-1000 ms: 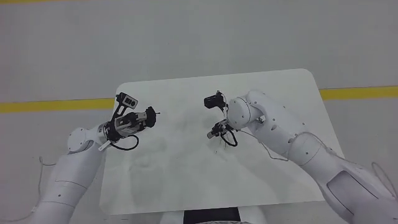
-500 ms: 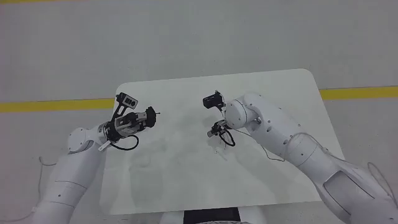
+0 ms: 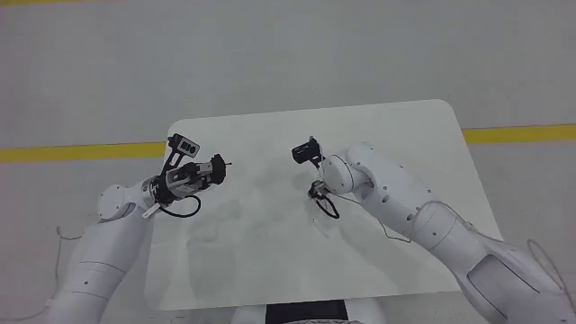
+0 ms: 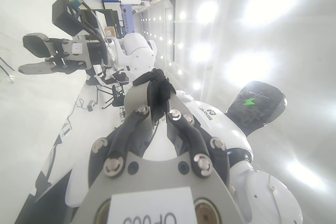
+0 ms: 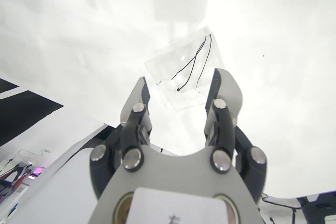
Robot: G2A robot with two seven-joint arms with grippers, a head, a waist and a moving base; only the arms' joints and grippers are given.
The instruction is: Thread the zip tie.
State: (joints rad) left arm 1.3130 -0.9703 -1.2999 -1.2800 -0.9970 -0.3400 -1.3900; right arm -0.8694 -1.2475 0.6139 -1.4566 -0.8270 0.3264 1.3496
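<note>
Right wrist view looks down past the right fingers [image 5: 225, 88], spread wide and holding nothing, onto a clear box [image 5: 170, 59] lying on the white surface [image 3: 270, 252]. Inside the box lie thin black zip ties [image 5: 195, 58], flat on its floor and crossing one another, below and between the fingertips.

The left fingers [image 4: 136, 101] hang well apart from the box, over the other side of the surface. They are drawn together on a dark wad [image 4: 157, 91], and I cannot tell what it is.

Risks, as I judge them:
- The ties overlap, so a pinch at the crossing would likely lift two together or drag one out by the other.
- They are thin and lie flat, so the fingers may scrape the box floor and close on nothing.
- The fingers are spread nearly as wide as the box, so a descent slightly off centre could land a tip on a wall and tip or shove it. The box looks light enough to slide.
- A tie caught near one end would droop and swing, making its tip hard to aim at the head.
</note>
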